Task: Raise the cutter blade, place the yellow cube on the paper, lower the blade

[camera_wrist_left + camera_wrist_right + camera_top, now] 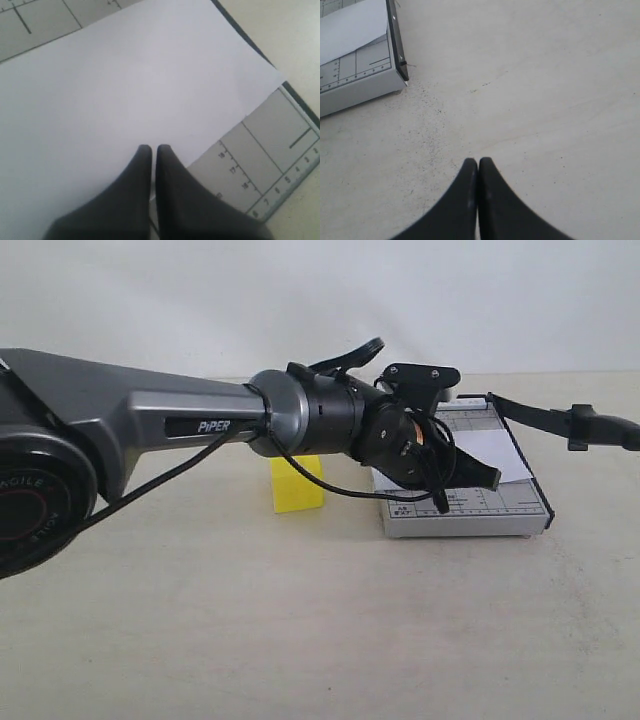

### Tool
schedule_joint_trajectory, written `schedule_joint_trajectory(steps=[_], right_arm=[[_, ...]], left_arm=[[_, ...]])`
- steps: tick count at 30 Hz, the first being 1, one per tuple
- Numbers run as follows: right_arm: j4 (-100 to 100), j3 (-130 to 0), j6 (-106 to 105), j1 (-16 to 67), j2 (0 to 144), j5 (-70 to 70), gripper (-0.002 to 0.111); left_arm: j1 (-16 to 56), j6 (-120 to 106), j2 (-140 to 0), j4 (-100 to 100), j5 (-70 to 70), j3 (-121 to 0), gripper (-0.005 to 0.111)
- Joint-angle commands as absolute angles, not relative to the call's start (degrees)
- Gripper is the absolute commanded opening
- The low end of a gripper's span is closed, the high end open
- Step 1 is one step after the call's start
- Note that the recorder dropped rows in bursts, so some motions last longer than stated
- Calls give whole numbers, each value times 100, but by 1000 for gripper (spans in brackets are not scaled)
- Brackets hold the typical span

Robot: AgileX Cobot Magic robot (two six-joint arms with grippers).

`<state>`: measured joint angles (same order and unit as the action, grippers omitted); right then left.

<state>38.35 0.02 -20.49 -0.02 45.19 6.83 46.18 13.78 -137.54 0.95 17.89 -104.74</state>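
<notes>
The cutter blade (530, 415) is lifted clear of the grey board (470, 515). It slants out to the right from the board's far corner, and its thick handle end reaches the edge of the exterior view. The white paper (503, 457) lies flat on the board, at a slight angle to the printed grid, with one corner pointing toward the blade side. The yellow cube (297, 485) is not on the paper. It sits on the table (300, 620) just left of the board, partly hidden behind the left arm.

The left end effector (488, 478) hangs over the paper. In the left wrist view its fingers (135, 170) are pressed together with only a thin slit between them, holding nothing, with the sheet (125, 90) and the ruled margin of the board (270, 140) beneath.

The right end effector (478, 161) is likewise closed and empty over bare table (545, 75). A corner of the board (355, 85) and the paper (350, 27) lie well apart from its tips.
</notes>
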Motion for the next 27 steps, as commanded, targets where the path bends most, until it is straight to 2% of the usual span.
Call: schedule_joint_trajectory(steps=[1, 27], right_arm=[[3804, 0, -2043, 0, 4526, 680, 0], [3804, 0, -2043, 0, 4526, 694, 0]], left_arm=[[4687, 1212, -13963, 60, 1775, -10473, 5], [4968, 928, -14174, 60, 1025, -10760, 5]])
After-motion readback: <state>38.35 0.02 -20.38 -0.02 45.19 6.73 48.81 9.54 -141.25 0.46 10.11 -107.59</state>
